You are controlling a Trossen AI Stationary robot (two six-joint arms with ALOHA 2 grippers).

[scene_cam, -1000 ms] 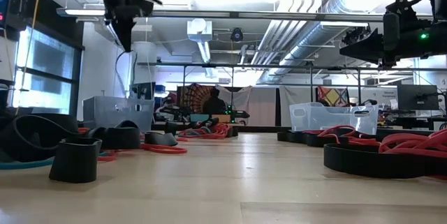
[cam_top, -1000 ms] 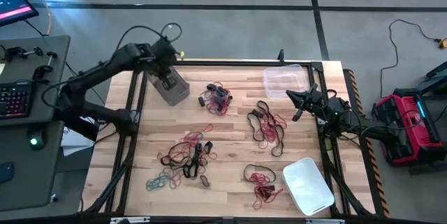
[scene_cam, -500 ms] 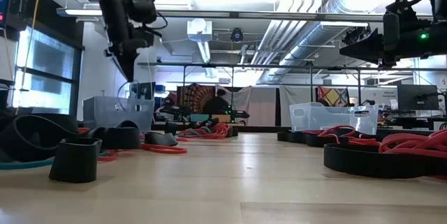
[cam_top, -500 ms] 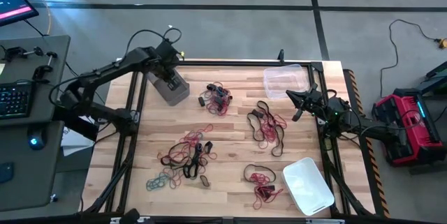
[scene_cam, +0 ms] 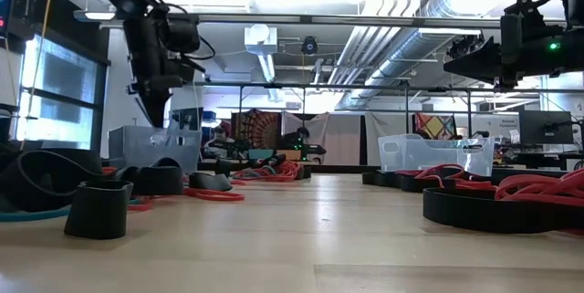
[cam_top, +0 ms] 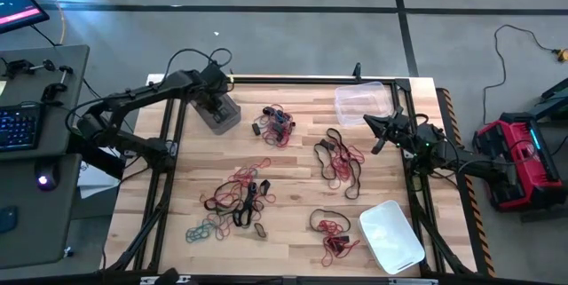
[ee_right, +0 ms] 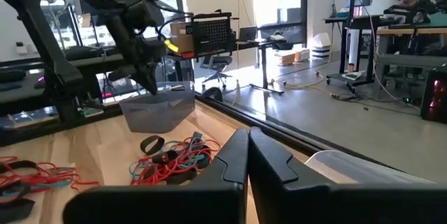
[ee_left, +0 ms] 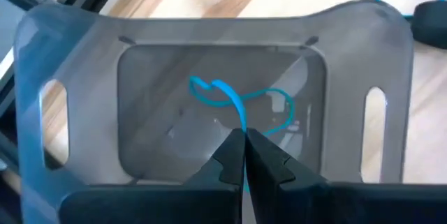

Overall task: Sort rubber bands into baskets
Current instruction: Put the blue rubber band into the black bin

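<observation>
Lowered since a second ago, the left hand [cam_top: 216, 105] now hangs just over the grey-tinted basket [cam_top: 217, 113] at the far left corner of the wooden tabletop [cam_top: 293, 223], having come almost straight down. The fingers are pressed together on a teal-blue rubber band [ee_left: 241, 105], which trails from the fingertips down into the tub, as the left wrist view shows; from the low view the hand [scene_cam: 153, 101] hovers right above the basket's rim [scene_cam: 151, 147].

The right hand [cam_top: 380, 131] has not moved: it waits with fingers together, holding nothing, over the right side of the tabletop, just beside the clear basket [cam_top: 362, 103] at the far right corner. The whitish basket [cam_top: 391, 236] sits tilted at the near right corner.

Loose rubber bands lie in heaps across the wood: a red and dark tangle [cam_top: 277, 122] near the grey tub, a dark and red heap [cam_top: 338, 162] right of centre, a red and black heap [cam_top: 240, 194] at mid-left with a few teal ones [cam_top: 203, 228] beside it, and a red and dark cluster [cam_top: 332, 233] next to the whitish basket.
</observation>
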